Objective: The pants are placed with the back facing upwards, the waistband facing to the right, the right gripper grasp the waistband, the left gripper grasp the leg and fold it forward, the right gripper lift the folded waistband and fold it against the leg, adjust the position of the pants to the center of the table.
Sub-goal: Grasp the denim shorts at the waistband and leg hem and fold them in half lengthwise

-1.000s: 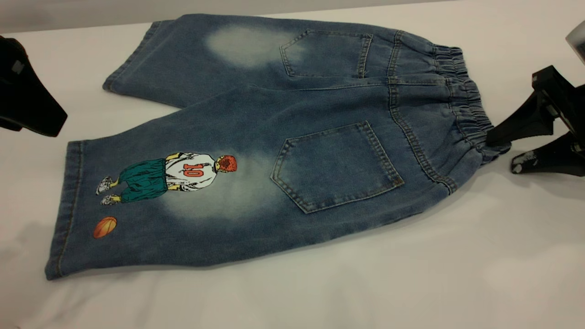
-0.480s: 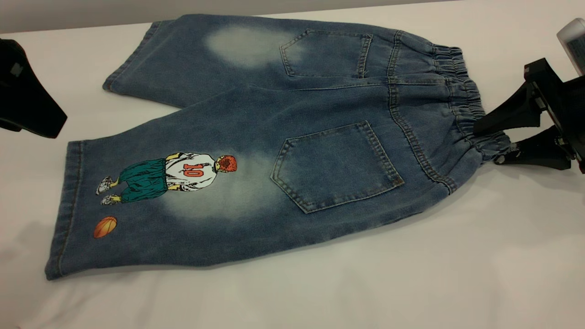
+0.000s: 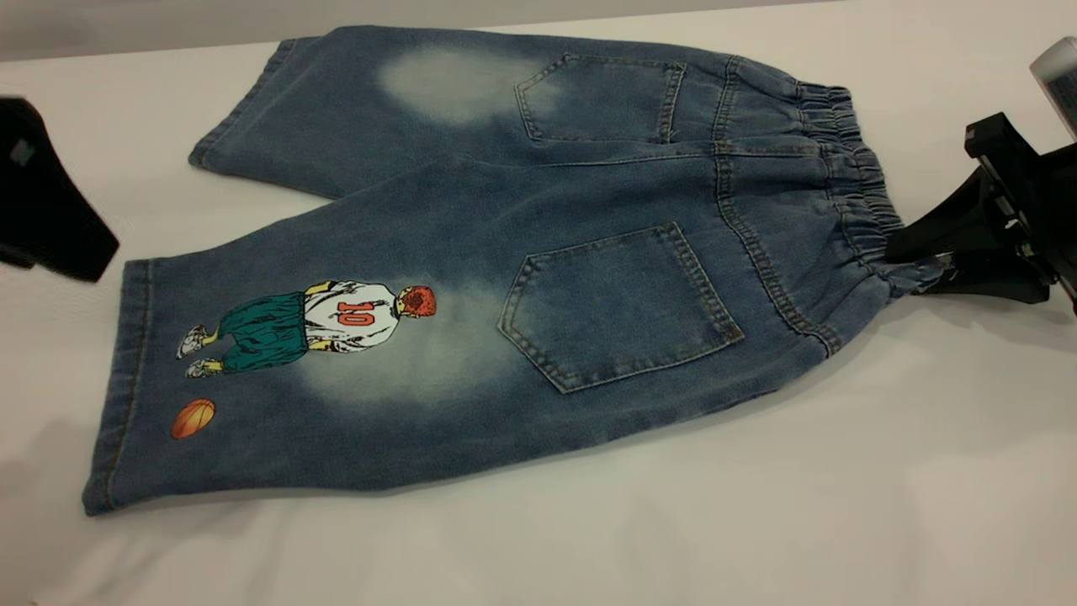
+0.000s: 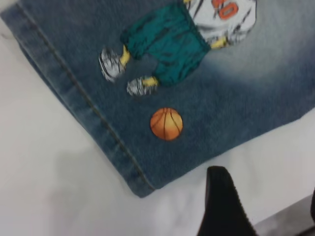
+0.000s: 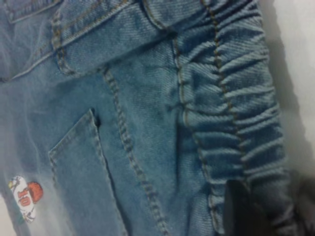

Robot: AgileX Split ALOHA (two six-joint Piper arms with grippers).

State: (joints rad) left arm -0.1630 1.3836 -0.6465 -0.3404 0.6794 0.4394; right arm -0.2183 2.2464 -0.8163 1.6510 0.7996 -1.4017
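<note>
Large flat plain white tabletop [image 3: 673, 522] filling nearly the whole scene, soft grey shadows along its near left part, a dull grey wall strip [image 3: 126, 25] behind its far edge, even diffuse light

Two black claws showing
The right claw [image 3: 925, 271] is showing pointed wedge fingers on a block mount; the left claw [image 3: 50, 215] is looking bulky, rounded.

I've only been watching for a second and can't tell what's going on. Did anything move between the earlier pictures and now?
The right hand slid in from the right and closed its two pointed fingers on the waistband at its near corner. A second ago they were spread apart at it. The left hand edged slightly toward the printed leg. The pants lie flat and unfolded on the table as before.
</note>
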